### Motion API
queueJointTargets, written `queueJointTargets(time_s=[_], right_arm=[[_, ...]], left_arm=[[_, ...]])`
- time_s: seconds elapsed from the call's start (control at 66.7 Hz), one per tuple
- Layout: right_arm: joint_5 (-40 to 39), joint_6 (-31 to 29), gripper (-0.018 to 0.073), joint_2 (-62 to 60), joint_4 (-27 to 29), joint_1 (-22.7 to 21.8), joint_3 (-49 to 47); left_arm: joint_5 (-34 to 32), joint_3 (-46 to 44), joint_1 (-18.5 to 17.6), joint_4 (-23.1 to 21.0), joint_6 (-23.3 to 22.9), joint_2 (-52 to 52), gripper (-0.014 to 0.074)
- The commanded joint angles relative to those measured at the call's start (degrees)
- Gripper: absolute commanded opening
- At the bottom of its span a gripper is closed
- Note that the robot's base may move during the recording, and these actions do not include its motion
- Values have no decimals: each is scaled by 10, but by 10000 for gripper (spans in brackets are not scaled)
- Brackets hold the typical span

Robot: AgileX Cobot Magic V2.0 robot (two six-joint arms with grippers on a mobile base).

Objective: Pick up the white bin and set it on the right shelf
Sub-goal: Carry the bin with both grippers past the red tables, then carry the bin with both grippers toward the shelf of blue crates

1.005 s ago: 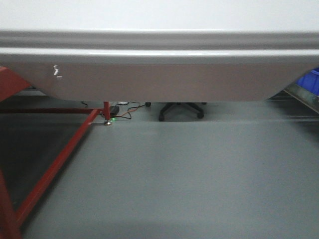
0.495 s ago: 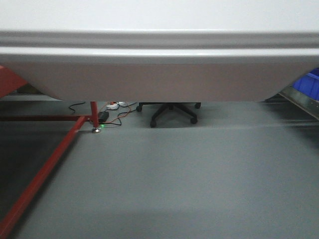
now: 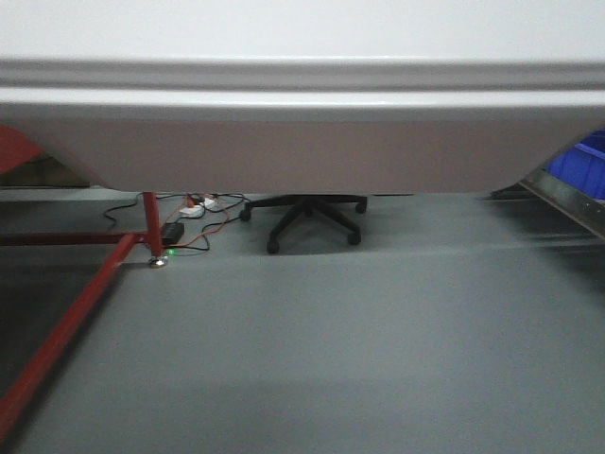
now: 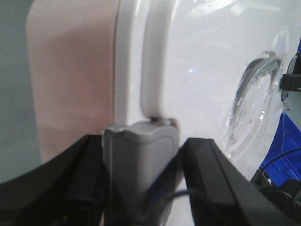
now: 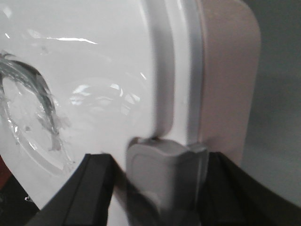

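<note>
The white bin (image 3: 302, 142) hangs above the floor and fills the top half of the front view, its pinkish side facing me. My left gripper (image 4: 141, 143) is shut on the grey latch (image 4: 141, 165) at one end of the white bin (image 4: 202, 70), one black finger on each side of it. My right gripper (image 5: 160, 162) is shut the same way on the grey latch (image 5: 164, 179) at the other end of the bin (image 5: 94, 70). A strip of the steel right shelf (image 3: 567, 200) shows at the far right edge.
A red-framed stand (image 3: 66, 312) runs along the left floor. An office chair base (image 3: 307, 218) and cables with a power strip (image 3: 189, 213) lie behind the bin. Blue crates (image 3: 586, 156) sit at the right, one also beside the bin (image 4: 284, 141).
The red stand's post, the cables and the chair have slid left in the front view, and more of the steel shelf and blue crate shows at right. The bin stays held.
</note>
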Motion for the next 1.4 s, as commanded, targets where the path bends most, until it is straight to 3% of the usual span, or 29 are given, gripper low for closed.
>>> queueJointTargets(time_s=[0.0, 1.38], right_arm=[[52, -2, 340, -8, 89, 5, -15], [51, -2, 340, -8, 89, 5, -15]], left_arm=[[34, -17, -8, -93, 8, -10, 185], [34, -17, -8, -93, 8, -10, 185]])
